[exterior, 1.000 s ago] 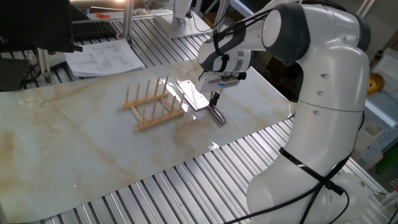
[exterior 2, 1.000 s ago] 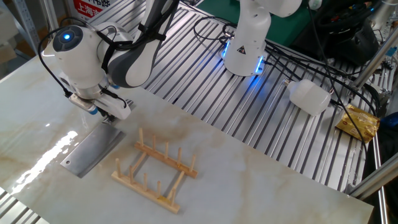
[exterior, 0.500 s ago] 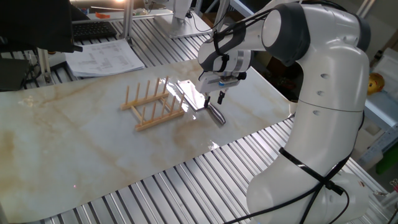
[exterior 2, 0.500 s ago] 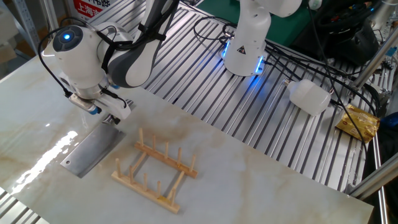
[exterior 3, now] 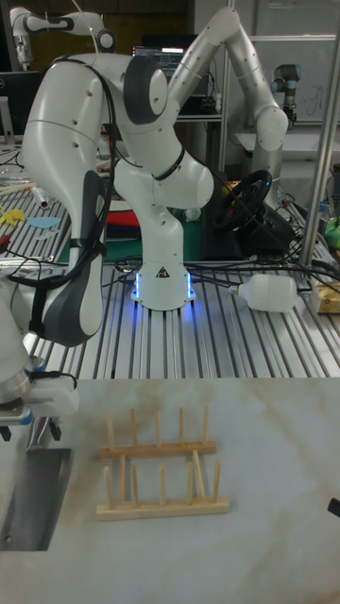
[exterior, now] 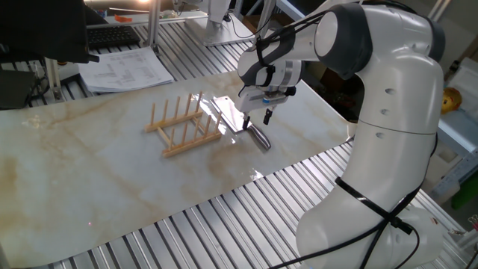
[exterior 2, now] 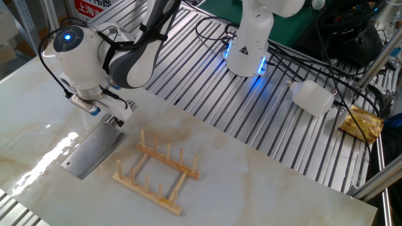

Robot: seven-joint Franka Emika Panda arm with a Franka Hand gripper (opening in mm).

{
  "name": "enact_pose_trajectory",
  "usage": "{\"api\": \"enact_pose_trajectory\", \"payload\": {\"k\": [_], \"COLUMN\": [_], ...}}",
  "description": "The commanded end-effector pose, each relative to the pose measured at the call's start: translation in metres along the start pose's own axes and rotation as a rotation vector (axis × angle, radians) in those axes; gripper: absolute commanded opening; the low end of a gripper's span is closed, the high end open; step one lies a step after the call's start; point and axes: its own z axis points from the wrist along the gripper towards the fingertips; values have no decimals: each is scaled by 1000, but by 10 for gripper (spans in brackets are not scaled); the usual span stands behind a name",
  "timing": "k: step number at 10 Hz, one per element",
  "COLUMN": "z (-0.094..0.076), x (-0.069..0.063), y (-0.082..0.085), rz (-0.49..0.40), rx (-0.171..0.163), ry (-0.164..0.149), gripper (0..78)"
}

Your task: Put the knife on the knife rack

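The table [exterior: 89, 172], a pale marble-patterned slab, is carrying the rack and the knife, with slatted metal framing running along its edges. The arm [exterior: 388, 112], white and bulky, is bending over the slab's far side and reaching down toward the knife. The rack [exterior 2: 157, 172] is standing upright on the slab, its two wooden rails lying parallel and its pegs pointing up; no peg is holding anything. The knife [exterior 2: 93, 152] is lying flat on the slab just beside the rack, apart from it, its broad blade reflecting light and its handle [exterior: 258, 138] pointing away from the rack. The gripper [exterior: 258, 118] is hanging just above the handle, fingers pointing down with a gap showing between them, parted and grasping nothing. A stack of papers [exterior: 125, 69] is lying beyond the slab.
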Motion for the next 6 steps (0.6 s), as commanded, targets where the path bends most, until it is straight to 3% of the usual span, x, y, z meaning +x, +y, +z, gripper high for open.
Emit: {"api": "enact_pose_trajectory", "payload": {"k": [1, 4, 6], "z": [3, 5, 5], "x": [-2, -2, -2], "y": [1, 1, 1], "rz": [-18, -17, -20], "rx": [11, 13, 36], "ry": [25, 28, 31], "gripper": [774, 774, 774]}}
